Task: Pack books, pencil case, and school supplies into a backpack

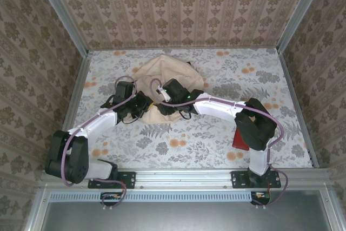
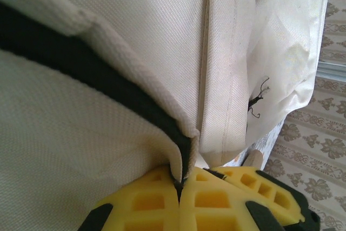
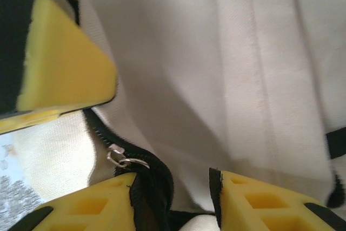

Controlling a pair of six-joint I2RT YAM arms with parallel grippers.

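Observation:
The cream-beige backpack [image 1: 162, 71] lies at the middle back of the table, and both arms reach into its near side. My left gripper [image 1: 139, 107] is shut, its yellow fingers [image 2: 157, 198] pinching the backpack's dark zipper edge [image 2: 185, 150] with cream fabric [image 2: 70, 150] folded over them. My right gripper [image 3: 172, 185] stands open over the bag's fabric [image 3: 216, 68]. The black zipper tape [image 3: 154, 182] lies against its left finger, with a small metal zipper pull [image 3: 120, 157] just beside it. The books are out of view.
A red pouch [image 1: 239, 140] lies on the floral table [image 1: 270, 79] at the right, partly under the right arm's elbow. Patterned walls close in the table on three sides. The left gripper's yellow finger [image 3: 59, 74] shows in the right wrist view.

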